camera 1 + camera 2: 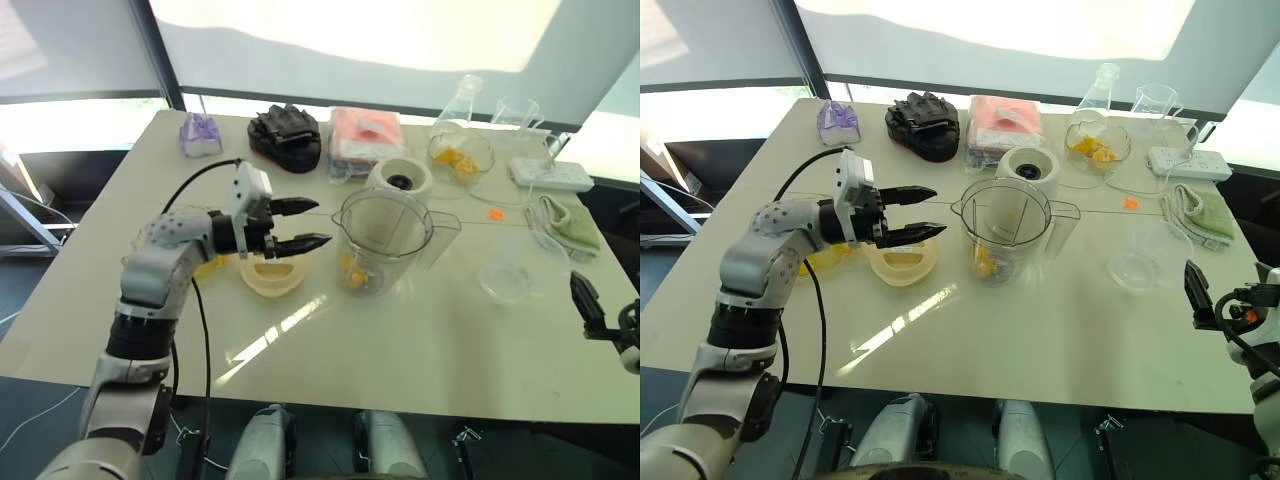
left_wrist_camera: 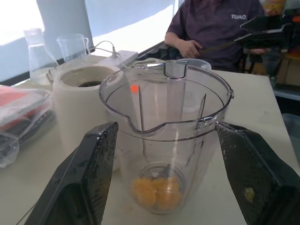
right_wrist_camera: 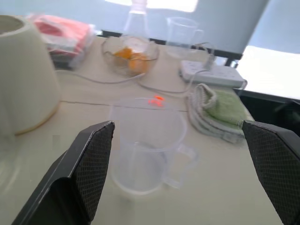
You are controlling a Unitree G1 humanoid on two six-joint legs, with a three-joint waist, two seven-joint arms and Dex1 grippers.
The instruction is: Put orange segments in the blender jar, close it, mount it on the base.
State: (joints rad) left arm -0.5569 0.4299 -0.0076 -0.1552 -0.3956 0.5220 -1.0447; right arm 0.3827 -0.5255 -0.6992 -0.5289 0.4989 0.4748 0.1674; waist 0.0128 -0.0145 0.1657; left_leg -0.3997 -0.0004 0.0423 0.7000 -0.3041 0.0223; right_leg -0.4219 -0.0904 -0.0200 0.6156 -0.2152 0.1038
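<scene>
The blender jar [image 1: 385, 232] stands upright and uncovered at the table's middle, with a few orange segments [image 2: 156, 192] at its bottom. More orange segments [image 1: 455, 158] lie in a glass bowl behind it. The base [image 1: 399, 178] stands just behind the jar. My left gripper [image 1: 322, 223] is open and empty, level, pointing at the jar from its left with a small gap to it. It hovers over the flat cream lid [image 1: 270, 277]. At the table's right edge my right gripper [image 3: 177, 125] is open and empty, facing a small clear beaker [image 3: 150, 157].
Along the back stand a purple item [image 1: 200, 134], a black glove [image 1: 286, 136], a pink packet [image 1: 365, 135], a flask [image 1: 464, 95] and a beaker [image 1: 516, 110]. A power strip [image 1: 551, 175] and a green cloth [image 1: 570, 222] lie at the right. A person [image 2: 213, 26] sits beyond the table.
</scene>
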